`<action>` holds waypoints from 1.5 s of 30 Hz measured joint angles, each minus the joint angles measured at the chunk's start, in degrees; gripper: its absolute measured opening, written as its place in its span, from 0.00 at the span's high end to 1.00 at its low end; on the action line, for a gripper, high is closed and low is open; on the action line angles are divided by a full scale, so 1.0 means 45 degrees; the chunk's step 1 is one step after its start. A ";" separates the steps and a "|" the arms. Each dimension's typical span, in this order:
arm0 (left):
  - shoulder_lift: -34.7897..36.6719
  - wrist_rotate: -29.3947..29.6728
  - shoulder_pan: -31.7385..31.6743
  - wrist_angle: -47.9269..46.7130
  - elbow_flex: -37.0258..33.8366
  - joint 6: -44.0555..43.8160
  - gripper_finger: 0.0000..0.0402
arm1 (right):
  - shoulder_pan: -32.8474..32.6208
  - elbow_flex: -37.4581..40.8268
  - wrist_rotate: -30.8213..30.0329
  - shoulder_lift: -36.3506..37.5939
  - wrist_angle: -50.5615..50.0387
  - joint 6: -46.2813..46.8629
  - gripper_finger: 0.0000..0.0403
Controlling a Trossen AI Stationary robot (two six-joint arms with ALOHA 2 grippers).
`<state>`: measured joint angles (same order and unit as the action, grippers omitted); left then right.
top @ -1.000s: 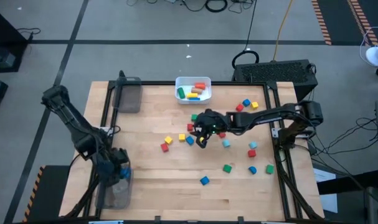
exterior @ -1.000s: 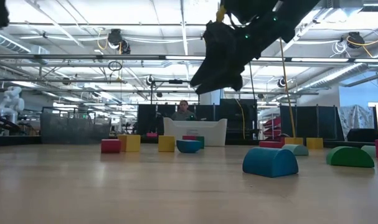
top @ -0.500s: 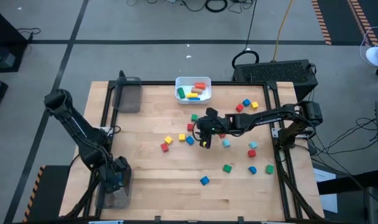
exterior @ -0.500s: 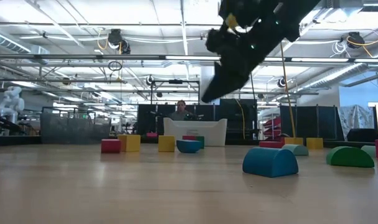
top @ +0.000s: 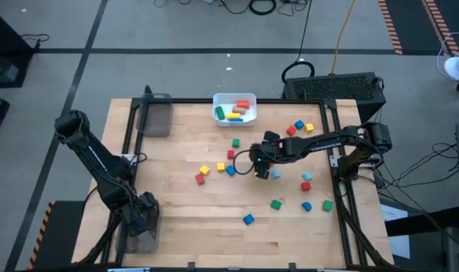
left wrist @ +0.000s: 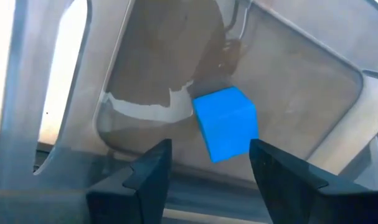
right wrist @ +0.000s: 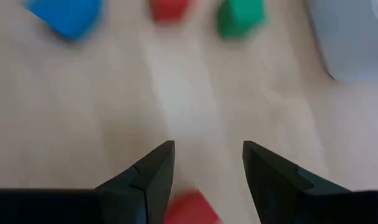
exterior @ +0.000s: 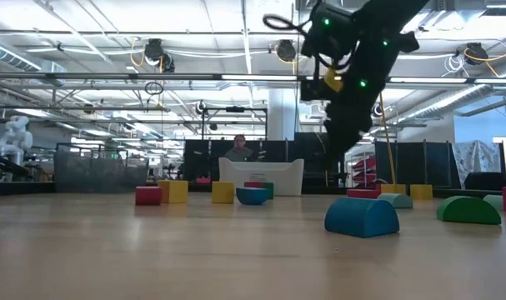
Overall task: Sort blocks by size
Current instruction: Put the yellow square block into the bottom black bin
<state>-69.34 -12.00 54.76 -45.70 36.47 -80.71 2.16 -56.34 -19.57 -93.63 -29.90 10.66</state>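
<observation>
Two dark arms work a wooden table [top: 184, 227] strewn with small coloured blocks. At twelve o'clock on the tabletop, a white bin [top: 234, 109] already holds several longer pieces in green, yellow, blue and orange. A clear grey tray [top: 137, 227] sits at the table's seven o'clock corner, and a single blue cube [left wrist: 226, 123] lies inside it, directly beneath the left gripper [left wrist: 208, 163], whose fingers stand apart and hold nothing.

The right gripper [right wrist: 207, 171] hangs over the middle of the table, its fingers spread and empty, with a red block [right wrist: 190, 209] showing between them on the wood below. A blue block [right wrist: 65, 16], a second red one [right wrist: 169, 8] and a green one [right wrist: 239, 17] lie farther off. More cubes are scattered toward three and five o'clock.

The pieces look like painted wood: light, rigid and unlikely to break, though smooth paint could let one slip. A squeeze across two flat opposite faces, centred, seems the safest hold.
</observation>
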 joint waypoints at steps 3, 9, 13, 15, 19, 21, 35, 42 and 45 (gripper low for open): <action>0.0000 0.0001 -0.0005 0.0089 0.0000 -0.0008 0.45 | 0.0275 0.0000 -0.0957 0.0081 -0.1231 0.0441 0.56; 0.0056 0.0050 -0.0005 0.0411 0.0000 -0.0004 0.45 | 0.1142 -0.0005 -0.2321 0.0300 -0.3097 0.2039 0.56; 0.0267 0.0067 -0.0005 0.0385 0.0000 0.0001 0.45 | 0.1821 -0.0005 -0.2375 0.0416 -0.3769 0.2447 0.56; 0.0396 0.0100 -0.0005 0.0385 0.0000 -0.0008 0.45 | 0.2168 -0.0002 -0.2378 0.0435 -0.4076 0.2447 0.56; 0.0701 0.0256 -0.0005 0.0385 0.0000 -0.0068 0.45 | 0.2934 -0.0005 -0.2381 0.0472 -0.4213 0.2447 0.56; 0.0901 0.0492 -0.0005 0.0385 0.0000 -0.0109 0.45 | 0.3332 -0.0005 -0.2381 0.0519 -0.4347 0.2447 0.56; 0.2612 0.2595 -0.0005 0.0398 0.0005 -0.0114 0.45 | 0.7063 -0.0005 -0.2250 0.0540 -0.5527 0.2262 0.56; 0.3083 0.3728 -0.0010 0.0405 0.0010 -0.0110 0.45 | 0.8765 -0.0005 -0.2208 0.0535 -0.6046 0.2426 0.56; 0.3128 0.4049 -0.0005 0.0453 0.0010 -0.0111 0.45 | 0.9353 -0.0005 -0.1329 0.0535 -0.6024 0.2123 0.56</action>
<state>-55.27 6.21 54.74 -43.66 36.51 -81.21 44.24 -56.36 -25.55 -91.22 -57.00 20.21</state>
